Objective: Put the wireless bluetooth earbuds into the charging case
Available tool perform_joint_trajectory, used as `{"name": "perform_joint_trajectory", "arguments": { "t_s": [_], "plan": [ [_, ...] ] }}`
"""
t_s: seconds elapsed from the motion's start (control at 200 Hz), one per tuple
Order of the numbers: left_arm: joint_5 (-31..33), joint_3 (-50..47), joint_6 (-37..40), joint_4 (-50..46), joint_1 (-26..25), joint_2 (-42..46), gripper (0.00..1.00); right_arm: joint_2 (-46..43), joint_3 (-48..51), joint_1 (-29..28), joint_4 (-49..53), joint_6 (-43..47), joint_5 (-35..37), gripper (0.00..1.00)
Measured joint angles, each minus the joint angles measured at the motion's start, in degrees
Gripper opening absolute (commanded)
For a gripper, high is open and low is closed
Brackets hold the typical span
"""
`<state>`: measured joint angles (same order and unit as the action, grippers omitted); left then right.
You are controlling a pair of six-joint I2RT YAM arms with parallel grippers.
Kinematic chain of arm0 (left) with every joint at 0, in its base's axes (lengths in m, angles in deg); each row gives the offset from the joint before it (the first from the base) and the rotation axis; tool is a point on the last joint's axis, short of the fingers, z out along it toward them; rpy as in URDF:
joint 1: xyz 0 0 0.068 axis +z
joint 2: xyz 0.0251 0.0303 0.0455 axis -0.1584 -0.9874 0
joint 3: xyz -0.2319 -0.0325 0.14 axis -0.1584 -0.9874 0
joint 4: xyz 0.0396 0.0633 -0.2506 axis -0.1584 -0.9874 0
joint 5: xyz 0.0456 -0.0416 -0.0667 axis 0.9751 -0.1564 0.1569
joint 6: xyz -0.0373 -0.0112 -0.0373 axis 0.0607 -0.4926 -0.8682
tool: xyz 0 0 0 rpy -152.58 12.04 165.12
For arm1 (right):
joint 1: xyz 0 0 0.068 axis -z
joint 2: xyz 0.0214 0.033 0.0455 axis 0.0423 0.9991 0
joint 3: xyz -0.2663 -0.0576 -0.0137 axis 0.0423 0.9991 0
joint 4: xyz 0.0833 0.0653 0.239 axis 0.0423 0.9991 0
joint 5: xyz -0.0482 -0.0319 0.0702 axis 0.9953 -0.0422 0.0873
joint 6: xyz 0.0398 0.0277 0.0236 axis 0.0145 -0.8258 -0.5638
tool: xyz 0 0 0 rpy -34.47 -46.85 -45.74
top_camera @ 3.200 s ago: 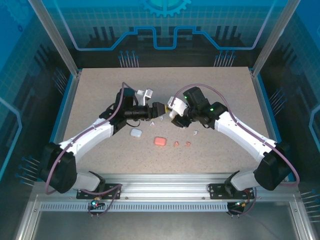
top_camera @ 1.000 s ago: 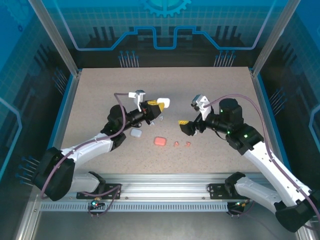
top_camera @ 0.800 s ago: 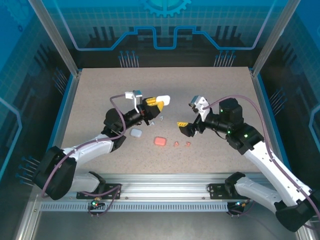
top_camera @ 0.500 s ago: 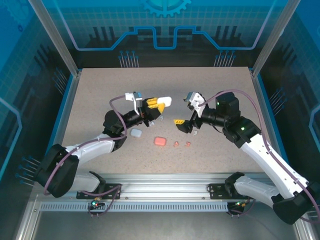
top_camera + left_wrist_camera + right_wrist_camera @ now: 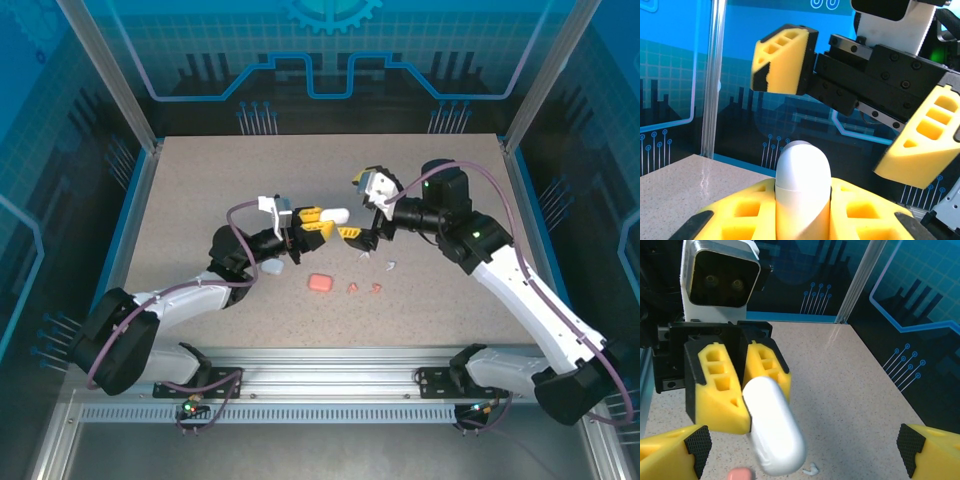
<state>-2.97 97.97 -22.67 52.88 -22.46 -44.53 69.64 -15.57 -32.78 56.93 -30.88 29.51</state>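
White plastic charging case [image 5: 775, 432], lid closed, is pinched at one end by the left gripper [image 5: 744, 384] and held off the table [image 5: 200, 180]. Its long axis points straight at the right gripper [image 5: 355, 208], whose fingers stand spread wide and empty to either side of the case's free end. Loose white earbuds [image 5: 390, 265] and salmon-pink earbuds [image 5: 352, 288] lie on the table near the case, on the right gripper's side

I work in a robotics lab test cell, not a home. My speckled tabletop [image 5: 200, 170] is fenced by opaque printed panels on aluminium posts [image 5: 105, 70]. A blue circuit-pattern backdrop [image 5: 200, 50] with a gear emblem [image 5: 330, 10] stands at twelve o'clock, and a slotted metal rail [image 5: 330, 385] runs along six o'clock.
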Motion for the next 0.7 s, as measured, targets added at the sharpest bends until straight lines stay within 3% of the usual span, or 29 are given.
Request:
{"name": "perform_joint_trajectory", "arguments": {
  "t_s": [0.7],
  "plan": [
    [-0.5, 0.0, 0.2, -0.2, -0.1, 0.0, 0.0, 4.0, -3.6, -0.1, 2.0, 2.0, 3.1, 0.95]
  ]
}}
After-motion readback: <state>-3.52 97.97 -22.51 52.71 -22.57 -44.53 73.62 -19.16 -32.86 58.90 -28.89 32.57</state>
